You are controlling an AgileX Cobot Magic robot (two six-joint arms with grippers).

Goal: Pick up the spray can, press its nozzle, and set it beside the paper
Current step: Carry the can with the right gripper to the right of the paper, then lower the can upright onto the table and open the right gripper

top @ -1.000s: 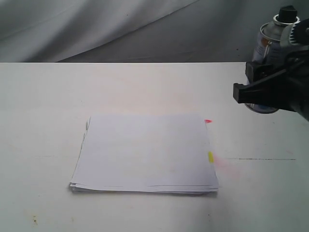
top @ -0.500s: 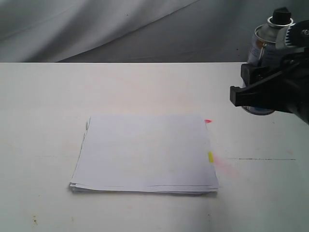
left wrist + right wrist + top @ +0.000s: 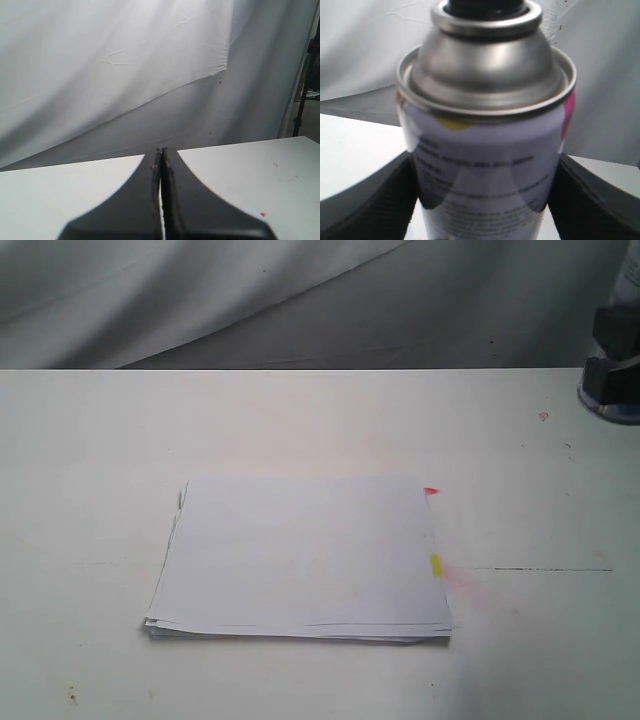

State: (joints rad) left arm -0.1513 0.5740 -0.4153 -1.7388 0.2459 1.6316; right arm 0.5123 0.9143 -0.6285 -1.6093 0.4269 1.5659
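The spray can (image 3: 485, 145), silver with a printed label, fills the right wrist view. Its black nozzle (image 3: 485, 5) is cut off by the frame edge. My right gripper (image 3: 482, 200) is shut on the can, one black finger (image 3: 365, 200) on each side. In the exterior view this gripper (image 3: 620, 355) sits at the far right edge, with only the can's base (image 3: 608, 410) showing under it. The paper (image 3: 300, 555) lies flat mid-table, with a pink tab (image 3: 431, 491) and a yellow tab (image 3: 436, 564) on its right side. My left gripper (image 3: 160, 156) is shut with nothing in it and does not show in the exterior view.
A grey-white cloth backdrop (image 3: 200, 300) hangs behind the table's far edge. A thin dark line (image 3: 540, 569) and a faint pink stain (image 3: 470, 585) mark the white table (image 3: 300, 420) right of the paper. A dark stand (image 3: 305, 90) is off the table's far corner.
My right gripper has carried the can to the right, so most of both has left the exterior view. The paper has not moved.
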